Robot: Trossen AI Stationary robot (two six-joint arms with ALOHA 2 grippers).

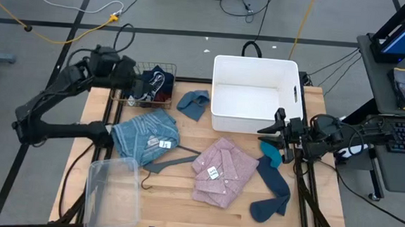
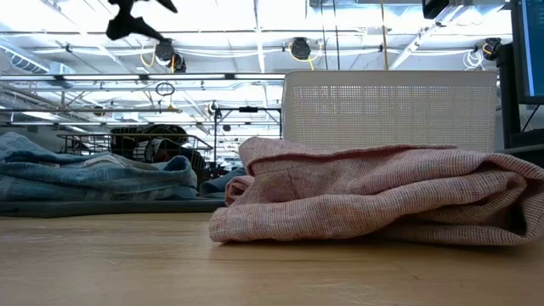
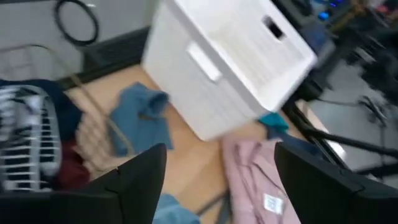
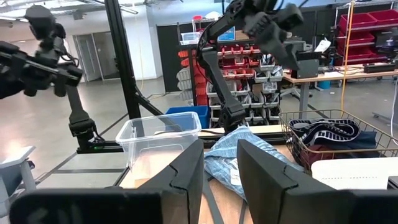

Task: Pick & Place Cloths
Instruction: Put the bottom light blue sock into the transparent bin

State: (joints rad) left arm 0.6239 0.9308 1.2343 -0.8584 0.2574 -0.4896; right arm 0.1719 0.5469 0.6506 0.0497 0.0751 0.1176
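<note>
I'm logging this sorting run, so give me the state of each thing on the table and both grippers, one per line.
left gripper: open, empty, above the wire basket
right gripper: empty, raised near the white bin
wire basket: holds dark cloths
white bin: empty
denim cloth: crumpled, on table
pink checked cloth: folded, on table
grey-blue cloth: bunched, beside bin
navy cloth: sprawled near table edge
clear tub: empty

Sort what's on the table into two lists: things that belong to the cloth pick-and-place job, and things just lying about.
Belongs to the job:
- light blue denim garment
- pink checked shirt
- grey-blue cloth
- navy cloth
- teal cloth
- cloths in the wire basket
- white bin

Just lying about:
- grey hanger
- clear plastic tub
</note>
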